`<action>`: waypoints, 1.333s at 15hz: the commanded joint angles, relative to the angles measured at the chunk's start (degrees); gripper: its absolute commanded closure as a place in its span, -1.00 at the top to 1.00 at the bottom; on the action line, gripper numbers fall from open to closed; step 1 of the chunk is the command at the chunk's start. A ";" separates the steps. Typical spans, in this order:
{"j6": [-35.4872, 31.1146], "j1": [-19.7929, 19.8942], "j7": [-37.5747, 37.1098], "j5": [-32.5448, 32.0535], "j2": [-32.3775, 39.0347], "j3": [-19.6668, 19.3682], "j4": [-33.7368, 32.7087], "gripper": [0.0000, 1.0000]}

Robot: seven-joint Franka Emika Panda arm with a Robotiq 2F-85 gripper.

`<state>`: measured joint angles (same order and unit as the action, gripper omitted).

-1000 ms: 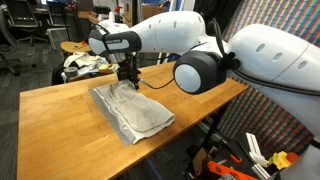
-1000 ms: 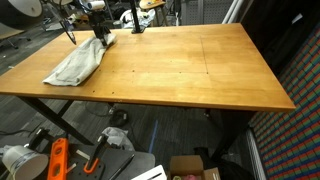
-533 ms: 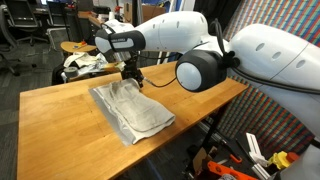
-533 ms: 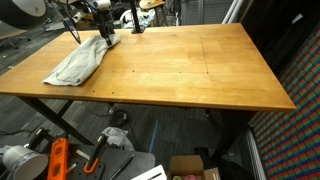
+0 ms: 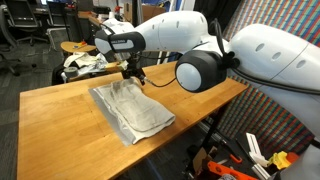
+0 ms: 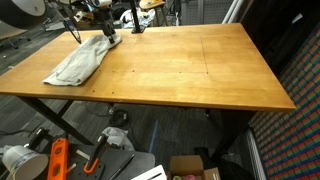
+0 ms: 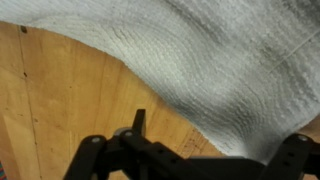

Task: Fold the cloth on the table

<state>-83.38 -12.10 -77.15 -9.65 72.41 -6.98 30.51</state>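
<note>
1. Wrist view: the gripper [image 7: 190, 155] hangs over the cloth [image 7: 220, 70] with its jaws spread wide and nothing between them. Bare wood of the table [image 7: 70, 100] shows beside the cloth's curved edge.
2. In both exterior views the cloth [image 5: 135, 112] [image 6: 78, 62] lies rumpled but flat at one end of the table [image 5: 60, 120] [image 6: 190, 70], close to a corner, with one end reaching near the table's edge.
3. It looks thin, light and limp, so I'd expect it to sag and drag rather than keep any shape. The smooth top should let it slide.
4. A corner or a free edge seems the best place to pinch. The gripper [image 5: 133, 76] is above the end nearest the table's far edge, just over the fabric; I cannot tell whether it touches.
5. Beyond the table a patchy fabric bundle [image 5: 88, 64] sits by a round stool [image 5: 70, 47], well apart from the cloth.
6. Nothing on the tabletop blocks a fold. The risk I see is dragging the cloth over the table's edge.
</note>
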 commanded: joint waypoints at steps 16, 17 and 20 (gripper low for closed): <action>-3.30 -1.36 7.62 -1.18 2.39 0.68 -12.03 1.00; -6.66 -1.38 4.97 0.80 -2.04 1.53 -5.19 1.00; -7.21 -0.78 5.18 5.76 -2.30 4.17 -6.02 1.00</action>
<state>-89.40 -13.70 -71.34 -7.76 71.25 -5.56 24.49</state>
